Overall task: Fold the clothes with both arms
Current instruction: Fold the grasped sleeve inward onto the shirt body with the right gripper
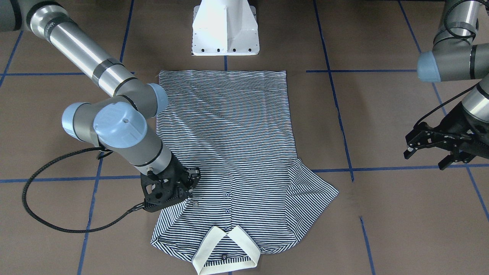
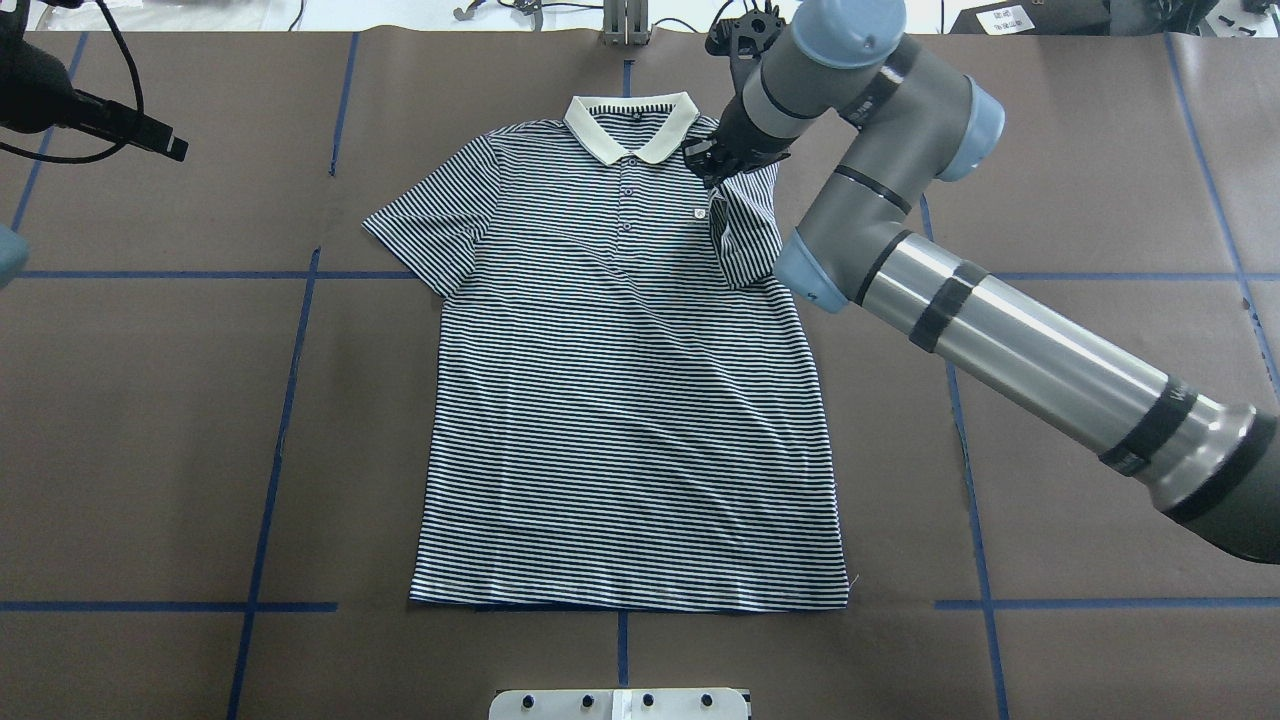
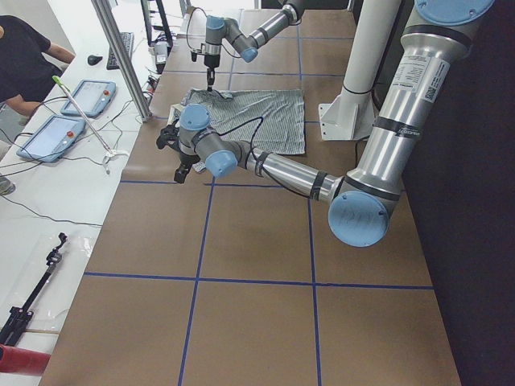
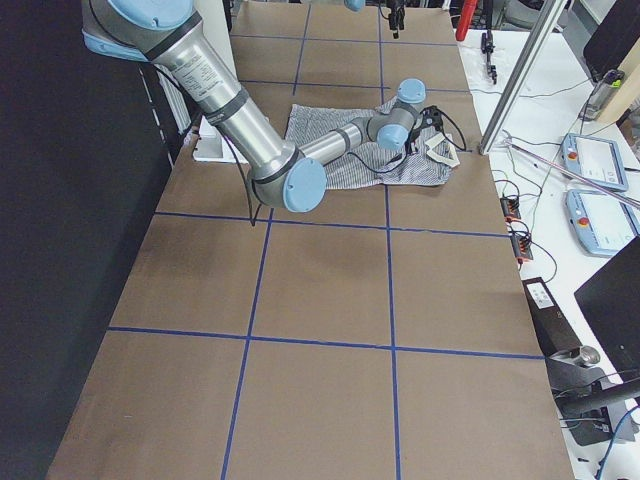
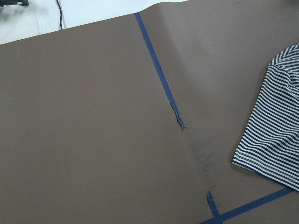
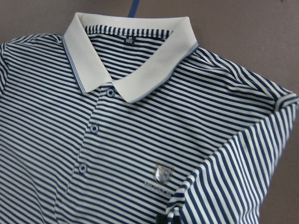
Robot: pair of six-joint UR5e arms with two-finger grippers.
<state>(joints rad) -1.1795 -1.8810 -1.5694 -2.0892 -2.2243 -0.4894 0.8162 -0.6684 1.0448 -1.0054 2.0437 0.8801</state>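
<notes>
1. Shirt [image 2: 620, 400] lay flat and face up on the table [image 2: 150, 400], with its collar [image 2: 630, 125] at the end farthest from the robot. The right gripper [image 2: 708, 170] sat low over the chest, just beside the logo [image 6: 161, 173].
2. Its jaws looked pinched together on the hem of the sleeve [image 2: 745, 235], which was doubled inward over the chest beneath the gripper.
3. Doing this step well, I judged, meant lowering the hem flat onto the stripes before releasing it. That would let the crease run straight down from the shoulder.
4. Carrying the sleeve farther toward the buttons risked dragging the shirt's body askew.
5. The left gripper [image 1: 425, 159] hung with its fingers apart, well clear of the cloth. The other sleeve [image 2: 425, 225] lay spread out toward it, unfolded and probably next.
</notes>
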